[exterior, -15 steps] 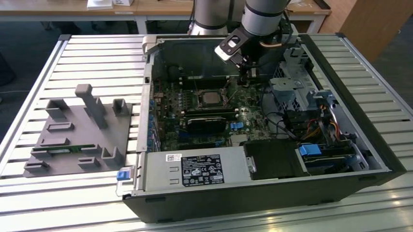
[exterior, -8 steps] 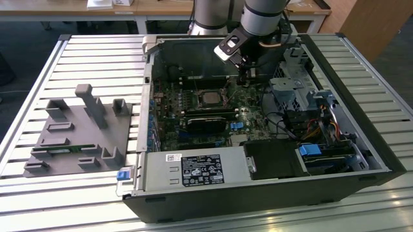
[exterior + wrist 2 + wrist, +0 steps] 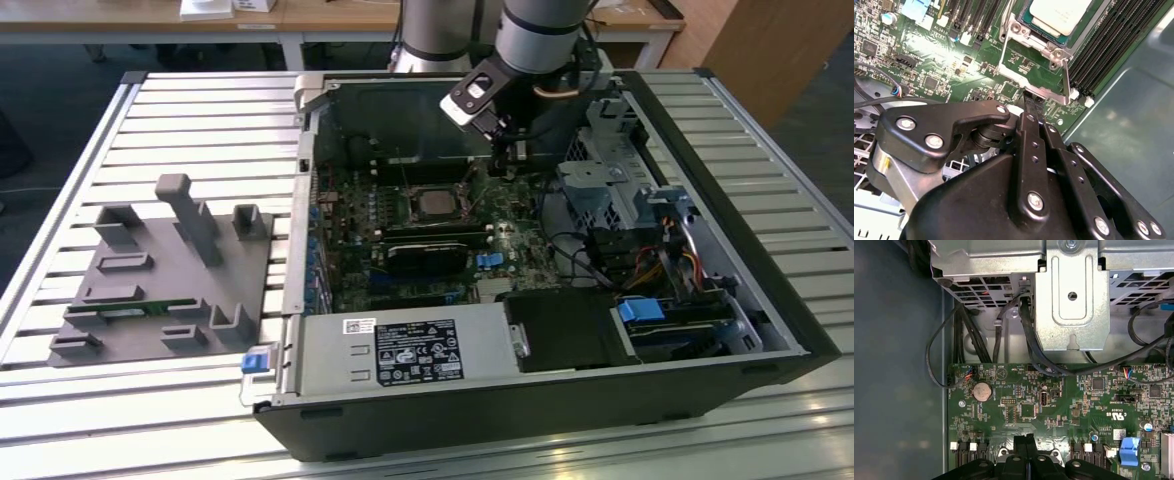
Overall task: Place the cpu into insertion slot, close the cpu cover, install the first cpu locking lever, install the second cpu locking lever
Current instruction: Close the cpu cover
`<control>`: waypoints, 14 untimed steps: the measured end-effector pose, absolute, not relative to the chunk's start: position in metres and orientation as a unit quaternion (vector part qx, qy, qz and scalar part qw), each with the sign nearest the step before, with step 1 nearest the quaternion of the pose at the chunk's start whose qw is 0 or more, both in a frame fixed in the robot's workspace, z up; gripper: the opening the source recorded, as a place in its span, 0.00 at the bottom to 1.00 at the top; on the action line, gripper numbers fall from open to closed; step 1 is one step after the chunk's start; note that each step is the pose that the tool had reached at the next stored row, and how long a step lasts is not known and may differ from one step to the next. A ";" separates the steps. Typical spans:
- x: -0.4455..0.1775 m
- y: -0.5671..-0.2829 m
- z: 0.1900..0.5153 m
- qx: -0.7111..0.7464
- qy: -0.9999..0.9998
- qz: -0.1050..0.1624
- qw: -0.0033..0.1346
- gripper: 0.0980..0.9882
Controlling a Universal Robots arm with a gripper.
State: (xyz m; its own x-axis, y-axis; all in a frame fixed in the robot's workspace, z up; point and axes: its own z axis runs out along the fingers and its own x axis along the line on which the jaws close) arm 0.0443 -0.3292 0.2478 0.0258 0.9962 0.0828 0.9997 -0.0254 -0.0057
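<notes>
Hand [image 3: 1031, 101] drawn narrow, fingers together, tips at the locking lever [image 3: 1066, 75] (grip on it unconfirmed). Cpu [image 3: 1060, 14] seated in insertion slot [image 3: 408, 205], inside the open computer case [image 3: 771, 255] on the bench [image 3: 187, 110].

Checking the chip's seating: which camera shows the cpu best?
The second wrist view: the cpu is close, its silvery top clear, though cropped. The exterior view shows it whole but small. The first wrist view faces other board parts.
</notes>
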 end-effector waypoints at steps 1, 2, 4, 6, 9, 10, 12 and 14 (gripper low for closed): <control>0.044 -0.329 0.248 -0.715 -0.697 -0.028 0.031 0.01; 0.044 -0.329 0.248 -0.715 -0.697 -0.028 0.031 0.01; 0.043 -0.329 0.248 -0.715 -0.697 -0.028 0.031 0.01; 0.042 -0.329 0.248 -0.715 -0.697 -0.028 0.031 0.01; 0.042 -0.329 0.248 -0.715 -0.697 -0.028 0.031 0.01; 0.041 -0.329 0.248 -0.716 -0.697 -0.028 0.031 0.01; 0.041 -0.329 0.248 -0.715 -0.697 -0.028 0.031 0.01; 0.041 -0.329 0.248 -0.715 -0.697 -0.028 0.031 0.01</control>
State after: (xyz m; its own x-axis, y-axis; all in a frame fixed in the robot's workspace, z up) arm 0.0408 -0.3292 0.2478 0.0258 0.9962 0.0827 0.9997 -0.0254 -0.0057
